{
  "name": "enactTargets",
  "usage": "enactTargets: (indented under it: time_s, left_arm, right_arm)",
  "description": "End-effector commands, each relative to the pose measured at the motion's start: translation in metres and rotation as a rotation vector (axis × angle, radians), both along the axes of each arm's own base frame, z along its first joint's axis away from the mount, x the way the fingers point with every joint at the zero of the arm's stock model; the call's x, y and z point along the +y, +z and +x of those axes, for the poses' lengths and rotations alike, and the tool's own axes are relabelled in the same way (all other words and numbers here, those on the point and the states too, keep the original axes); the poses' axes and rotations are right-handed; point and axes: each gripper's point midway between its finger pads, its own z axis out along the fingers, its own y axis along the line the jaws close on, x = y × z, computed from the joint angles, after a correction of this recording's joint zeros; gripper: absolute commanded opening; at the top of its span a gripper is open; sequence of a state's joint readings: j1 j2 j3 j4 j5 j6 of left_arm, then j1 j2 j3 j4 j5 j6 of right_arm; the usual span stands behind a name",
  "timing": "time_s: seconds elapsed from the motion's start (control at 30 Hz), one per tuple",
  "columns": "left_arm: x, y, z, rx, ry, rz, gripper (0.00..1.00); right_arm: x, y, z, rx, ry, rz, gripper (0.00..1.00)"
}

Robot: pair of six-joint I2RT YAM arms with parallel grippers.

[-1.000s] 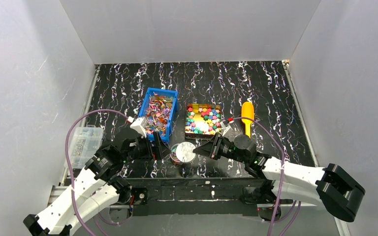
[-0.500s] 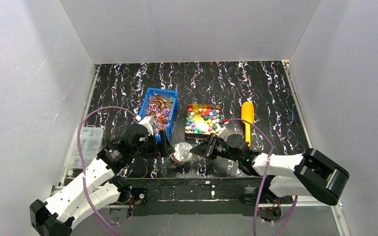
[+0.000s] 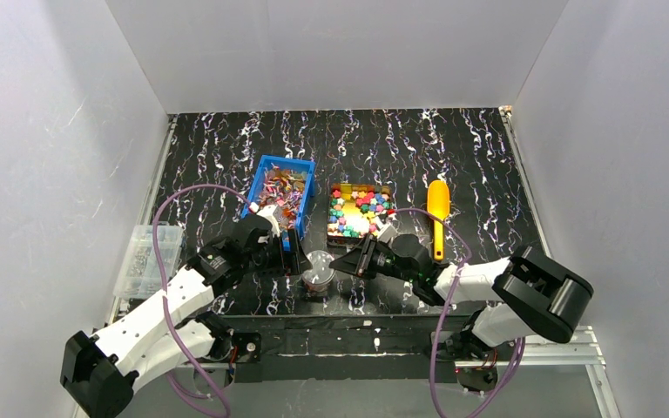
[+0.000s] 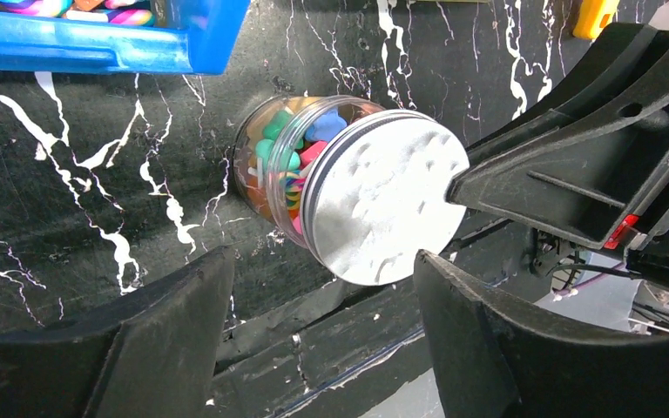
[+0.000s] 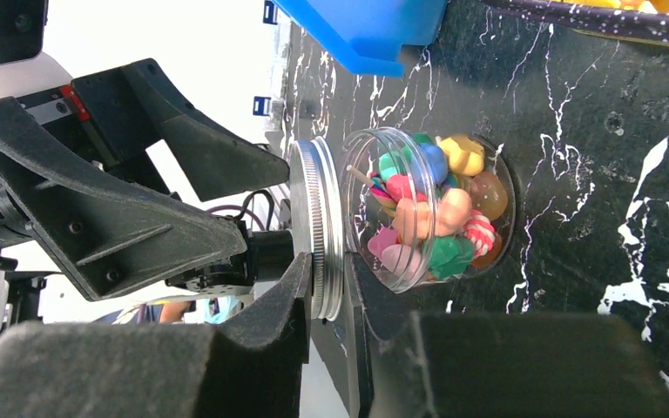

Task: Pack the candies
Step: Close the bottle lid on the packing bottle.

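**Item 1: candy jar (image 3: 318, 270).** It is clear and sits at lower centre of the overhead frame, directly between my two grippers. As far as the overhead view shows, it stands upright on the marbled black table (image 3: 357, 139) with its long axis vertical. A ribbed silver lid (image 4: 383, 209) is held just above its open mouth. The candies (image 5: 431, 213) fill the jar; they are the chunky kind in green, blue, yellow, pink and red. More candies lie in the blue bin (image 3: 257, 187) above and left of the jar and in the dark tray (image 3: 335, 233) above and right of it. The orange scoop (image 3: 437, 205) lies right of the tray, its handle end close to the right arm.

**Item 2: left gripper (image 4: 322, 261).**
- It is reaching in low from the left of the frame.
- The jaws are parted wider than the lid and hold nothing.
- In its wrist view the lid shows in the gap between the fingers, just beyond the tips.
- The forearm is stretched out nearly flat.

**Item 3: right gripper (image 3: 340, 264).**
- It comes in low from the right, facing the left gripper across the jar.
- The jaws show only a narrow gap.
- Both fingertips pinch the lid's rim.

**Note.** Both arms are about equally near the jar. My judgement is that the next move depends on the left jaws closing squarely across the lid.
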State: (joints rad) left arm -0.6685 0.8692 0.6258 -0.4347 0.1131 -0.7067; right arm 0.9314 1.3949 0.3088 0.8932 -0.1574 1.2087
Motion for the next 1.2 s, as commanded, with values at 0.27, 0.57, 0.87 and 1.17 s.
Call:
enactTargets:
  time_s: [0.27, 0.57, 0.87, 1.17]
  left_arm:
    - [0.001, -0.014, 0.005, 0.020, -0.001, -0.010, 0.57]
    - [-0.004, -0.022, 0.005, 0.049, -0.018, -0.036, 0.41]
    - [-0.010, -0.027, 0.007, 0.073, -0.033, -0.047, 0.32]
    - [-0.012, -0.033, 0.006, 0.098, -0.045, -0.047, 0.28]
  right_arm:
    - [0.017, 0.018, 0.012, -0.039, 0.002, 0.075, 0.01]
    - [0.015, 0.007, 0.011, -0.019, -0.003, 0.047, 0.01]
    - [0.011, -0.002, 0.012, -0.001, -0.014, 0.025, 0.01]
    - [0.006, -0.009, 0.010, 0.007, -0.016, 0.000, 0.18]
